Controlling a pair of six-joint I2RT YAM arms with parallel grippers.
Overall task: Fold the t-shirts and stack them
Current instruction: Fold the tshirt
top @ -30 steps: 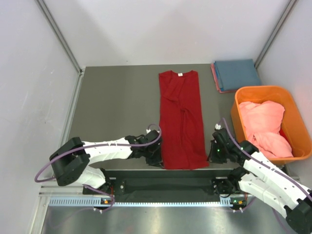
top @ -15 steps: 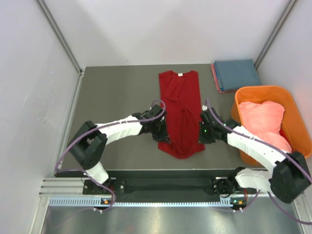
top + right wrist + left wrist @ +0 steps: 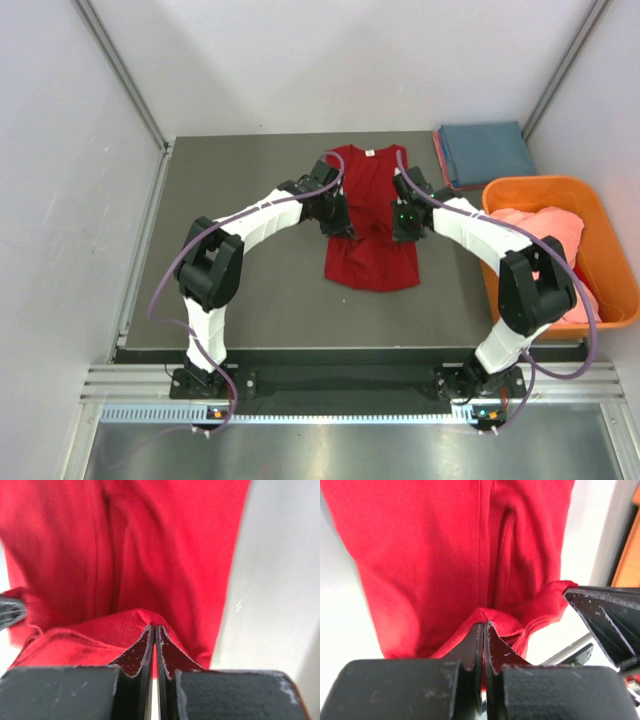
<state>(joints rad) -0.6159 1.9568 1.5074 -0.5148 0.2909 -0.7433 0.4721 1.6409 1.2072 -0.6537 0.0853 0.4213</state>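
Two pinches on the red t-shirt [image 3: 370, 262] hem: left tool [image 3: 336, 218], right tool [image 3: 403, 221].
Its collar [image 3: 368, 153] lies at 12 o'clock, along the long axis.

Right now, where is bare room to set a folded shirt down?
Bare: the table left of the left arm, and the near strip before the red t-shirt. Crowded: the right side, with blue t-shirt and orange tub.

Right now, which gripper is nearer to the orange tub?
Right. The right gripper pinches the red t-shirt at its edge on the tub side. The left gripper pinches the opposite edge, with the shirt's width between it and the orange tub.
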